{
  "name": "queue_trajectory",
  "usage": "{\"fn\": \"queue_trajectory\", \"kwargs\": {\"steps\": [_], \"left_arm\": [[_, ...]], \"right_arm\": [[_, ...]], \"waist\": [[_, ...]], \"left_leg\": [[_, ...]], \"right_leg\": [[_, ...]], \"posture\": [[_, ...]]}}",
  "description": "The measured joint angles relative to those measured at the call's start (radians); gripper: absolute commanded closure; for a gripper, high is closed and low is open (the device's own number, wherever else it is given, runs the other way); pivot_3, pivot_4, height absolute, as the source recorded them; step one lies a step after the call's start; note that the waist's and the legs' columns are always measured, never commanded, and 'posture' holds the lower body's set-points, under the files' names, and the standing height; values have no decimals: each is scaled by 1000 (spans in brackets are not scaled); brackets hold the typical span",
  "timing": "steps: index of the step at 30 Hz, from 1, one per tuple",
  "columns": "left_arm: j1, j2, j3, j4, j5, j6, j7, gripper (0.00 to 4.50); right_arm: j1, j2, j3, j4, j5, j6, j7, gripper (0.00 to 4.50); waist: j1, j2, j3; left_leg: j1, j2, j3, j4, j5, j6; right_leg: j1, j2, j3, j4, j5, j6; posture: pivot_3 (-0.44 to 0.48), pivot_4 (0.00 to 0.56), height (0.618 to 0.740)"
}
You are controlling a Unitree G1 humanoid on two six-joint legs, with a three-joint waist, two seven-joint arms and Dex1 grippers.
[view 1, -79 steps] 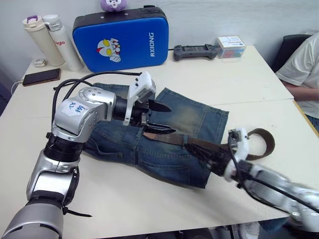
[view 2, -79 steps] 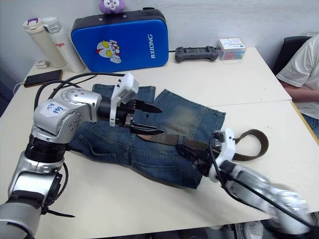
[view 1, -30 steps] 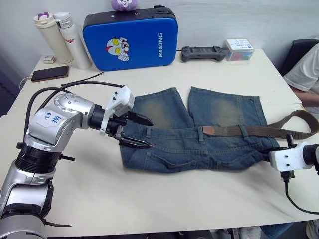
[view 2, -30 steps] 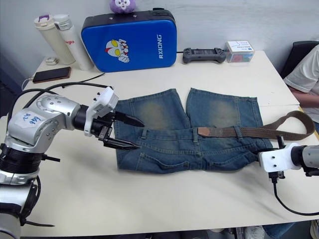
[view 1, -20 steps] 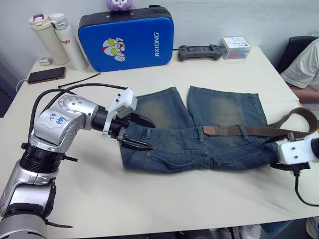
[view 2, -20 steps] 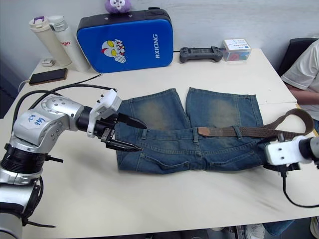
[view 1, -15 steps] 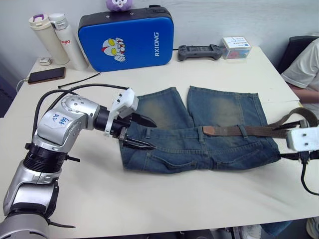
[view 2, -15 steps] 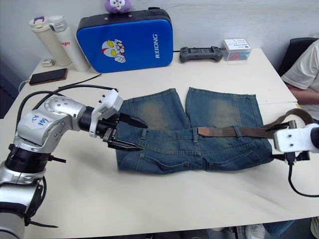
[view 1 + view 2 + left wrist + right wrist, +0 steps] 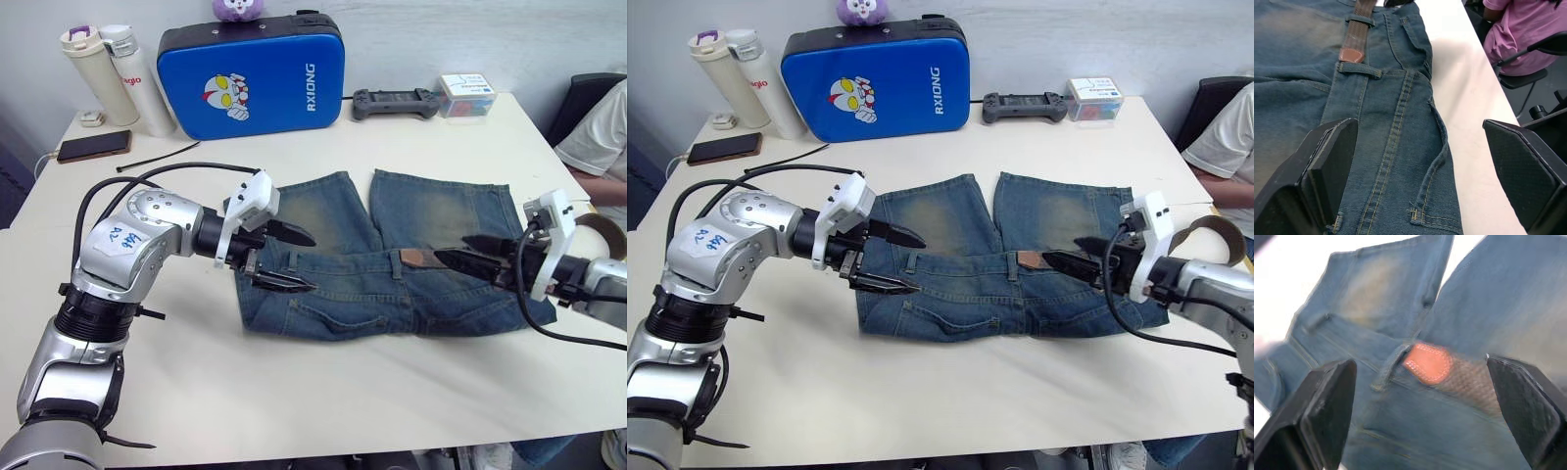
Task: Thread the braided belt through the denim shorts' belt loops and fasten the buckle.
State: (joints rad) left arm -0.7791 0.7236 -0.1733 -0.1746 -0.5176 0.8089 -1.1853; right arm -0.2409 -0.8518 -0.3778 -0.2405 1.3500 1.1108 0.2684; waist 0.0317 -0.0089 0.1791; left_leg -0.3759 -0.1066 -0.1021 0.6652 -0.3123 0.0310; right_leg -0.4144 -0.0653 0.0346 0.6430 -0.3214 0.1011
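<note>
The denim shorts (image 9: 392, 284) lie flat on the table, waistband toward me. The braided belt (image 9: 1469, 382) runs through belt loops (image 9: 1360, 20) on the right half of the waistband. Its tan leather end (image 9: 416, 258) lies near the middle, beside another belt loop (image 9: 1386, 367), and its far part curls off the shorts at the right (image 9: 1215, 233). The buckle is out of view. My left gripper (image 9: 312, 262) hovers open over the left end of the waistband. My right gripper (image 9: 451, 248) is open, its fingertips just right of the tan end and holding nothing.
A blue hard case (image 9: 250, 73) stands at the back, with two bottles (image 9: 118, 64) and a phone (image 9: 93, 147) to its left. A controller (image 9: 397, 101) and a small box (image 9: 465, 93) lie behind the shorts. A person (image 9: 598, 137) sits at the table's right edge.
My right arm has swung in from the table's right edge and its open gripper now points at the belt's tan end. The left gripper has barely moved.
</note>
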Motion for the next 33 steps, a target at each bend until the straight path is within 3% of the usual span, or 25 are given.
{"fn": "queue_trajectory", "kwargs": {"steps": [5,11,19,33], "left_arm": [[14,-4,3,-15,-2,-1,21,0],[13,-27,12,-37,-12,-10,54,0],[9,-51,37,-37,-11,-24,93,0],[8,-47,37,-44,-9,-26,107,0]], "right_arm": [[110,118,-2,13,504,-123,-465,22],[145,270,-5,33,597,-257,-733,22],[91,386,-24,54,599,-316,-823,22],[49,436,-20,101,604,-416,-828,22]], "waist": [[-7,0,0],[-10,0,-1],[-18,0,-1],[-32,0,-1]], "left_leg": [[0,0,1,-1,0,0],[0,0,1,-1,1,1],[1,1,1,-1,1,1],[1,1,1,-1,1,1]], "right_leg": [[0,0,0,0,0,0],[-1,1,1,1,0,0],[-1,1,1,1,0,0],[-1,1,1,1,0,0]], "posture": [[0,150,740],[0,150,740],[0,150,740],[0,150,740]]}}
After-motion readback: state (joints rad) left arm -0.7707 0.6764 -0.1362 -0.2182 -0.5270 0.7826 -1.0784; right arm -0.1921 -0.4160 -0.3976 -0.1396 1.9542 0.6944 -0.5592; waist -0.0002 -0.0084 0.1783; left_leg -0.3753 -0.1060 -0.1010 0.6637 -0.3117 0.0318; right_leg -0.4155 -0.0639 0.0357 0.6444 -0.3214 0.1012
